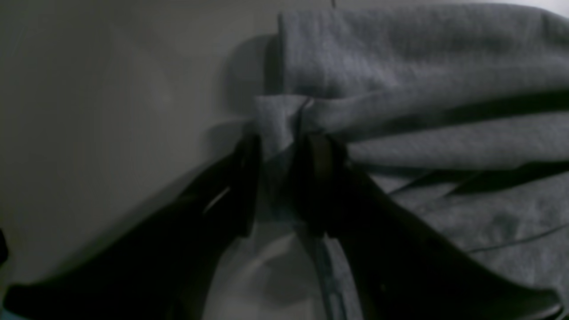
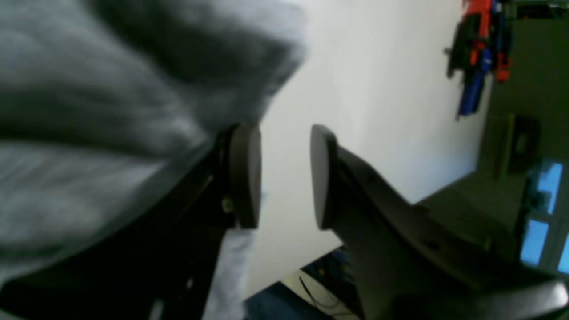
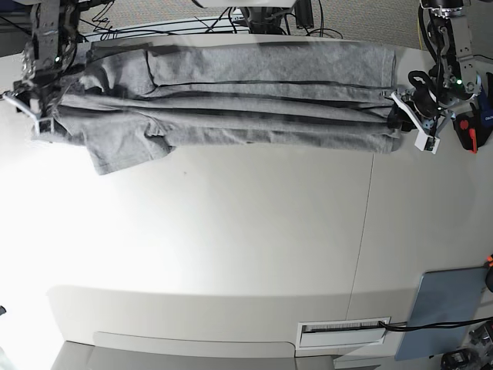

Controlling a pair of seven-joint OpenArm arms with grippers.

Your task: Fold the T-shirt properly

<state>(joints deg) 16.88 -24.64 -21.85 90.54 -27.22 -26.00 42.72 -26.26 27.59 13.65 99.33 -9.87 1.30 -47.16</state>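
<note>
The heather-grey T-shirt [image 3: 231, 100] lies stretched in long creased folds across the far side of the white table [image 3: 246, 247], one sleeve hanging toward the front left. At its right end my left gripper [image 3: 404, 117] stands with its jaws apart. In the left wrist view a fold of the T-shirt [image 1: 400, 66] still lies loosely in the left gripper [image 1: 284, 146]. My right gripper [image 3: 42, 116] is at the shirt's left end. The right wrist view shows the right gripper [image 2: 281, 133] open with bare table in the gap, and the T-shirt [image 2: 111, 89] beside its left finger.
A flat grey-blue panel [image 3: 451, 308] lies at the front right corner. A slotted vent [image 3: 343, 331] sits in the table's front edge. Cables run along the back edge. A red and black tool [image 3: 470, 131] rests by the left arm.
</note>
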